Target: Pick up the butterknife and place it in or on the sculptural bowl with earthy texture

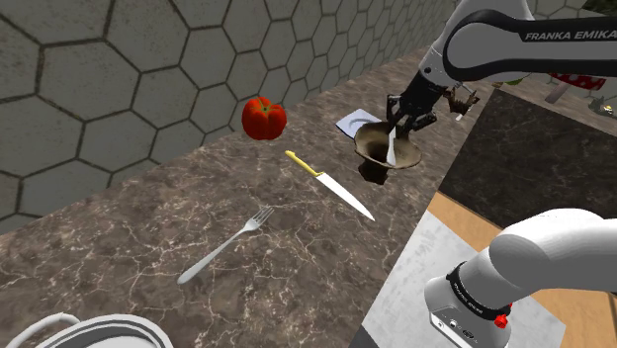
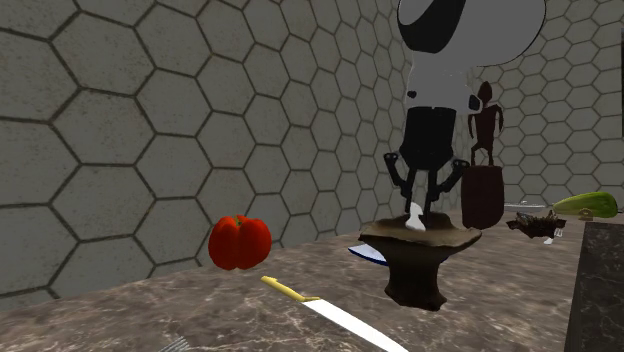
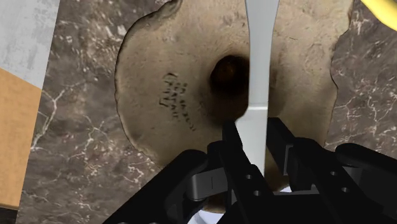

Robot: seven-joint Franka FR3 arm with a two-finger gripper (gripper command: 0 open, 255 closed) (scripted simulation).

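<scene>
The pick-up looks done: the gripper (image 3: 256,139) pinches a plain white butterknife (image 3: 261,63) by one end, and the rest of it hangs down over the tan, rough-rimmed pedestal bowl (image 3: 165,57). In the second exterior view the knife's lower end sits right at the bowl's top, though I can't quite tell whether it touches. What remains, I judge, is a small descent and a release. A tomato (image 1: 263,118), a yellow-handled knife (image 1: 331,185) and a fork (image 1: 225,245) lie apart on the marble counter (image 1: 148,227).
</scene>
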